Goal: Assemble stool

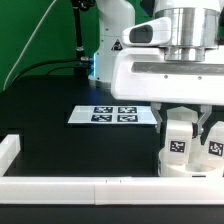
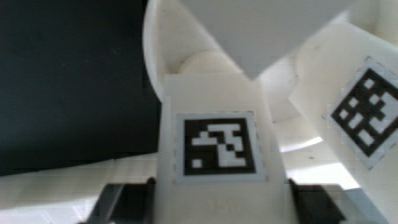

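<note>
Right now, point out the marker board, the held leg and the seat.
Marker board (image 1: 112, 114), exterior view, its tagged middle.
Leg (image 2: 219, 140), wrist view, its tagged face.
Seat (image 1: 180, 166), exterior view, its side wall.

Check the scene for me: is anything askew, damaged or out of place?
Nothing stands out. The gripper holds a white plastic tagged block leg upright over the white round seat. The flat white marker board lies square on the black table.

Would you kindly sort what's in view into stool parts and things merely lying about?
Job: round seat; leg between the gripper fingers; another leg beside it.
Lying about: marker board; white border bars.
</note>
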Controlling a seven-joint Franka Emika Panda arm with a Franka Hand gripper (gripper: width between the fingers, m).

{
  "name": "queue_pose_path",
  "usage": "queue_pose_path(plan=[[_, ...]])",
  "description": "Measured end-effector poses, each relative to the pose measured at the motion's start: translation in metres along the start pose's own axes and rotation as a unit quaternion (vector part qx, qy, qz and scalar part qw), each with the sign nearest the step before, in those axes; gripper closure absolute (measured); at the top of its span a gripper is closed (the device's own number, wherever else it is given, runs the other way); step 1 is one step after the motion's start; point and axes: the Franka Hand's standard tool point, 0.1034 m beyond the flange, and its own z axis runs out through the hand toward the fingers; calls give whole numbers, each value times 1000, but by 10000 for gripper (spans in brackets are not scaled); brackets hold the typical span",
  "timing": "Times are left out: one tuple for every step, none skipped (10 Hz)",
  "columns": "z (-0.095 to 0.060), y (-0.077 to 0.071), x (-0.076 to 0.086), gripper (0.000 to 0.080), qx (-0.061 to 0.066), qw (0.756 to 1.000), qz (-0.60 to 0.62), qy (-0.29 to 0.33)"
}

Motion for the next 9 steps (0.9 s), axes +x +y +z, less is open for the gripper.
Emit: queue_pose_path(plan=[[0, 0, 0, 462, 0, 1000, 0, 0], [0, 0, 0, 462, 0, 1000, 0, 0], [0, 0, 0, 241, 0, 1000, 0, 0], [0, 0, 0, 241, 0, 1000, 0, 0], [0, 0, 0, 168, 0, 1000, 0, 0], [0, 0, 0, 155, 0, 1000, 0, 0], [0, 0, 0, 155, 0, 1000, 0, 0], [0, 0, 0, 151, 0, 1000, 0, 0], [0, 0, 0, 151, 0, 1000, 0, 0]])
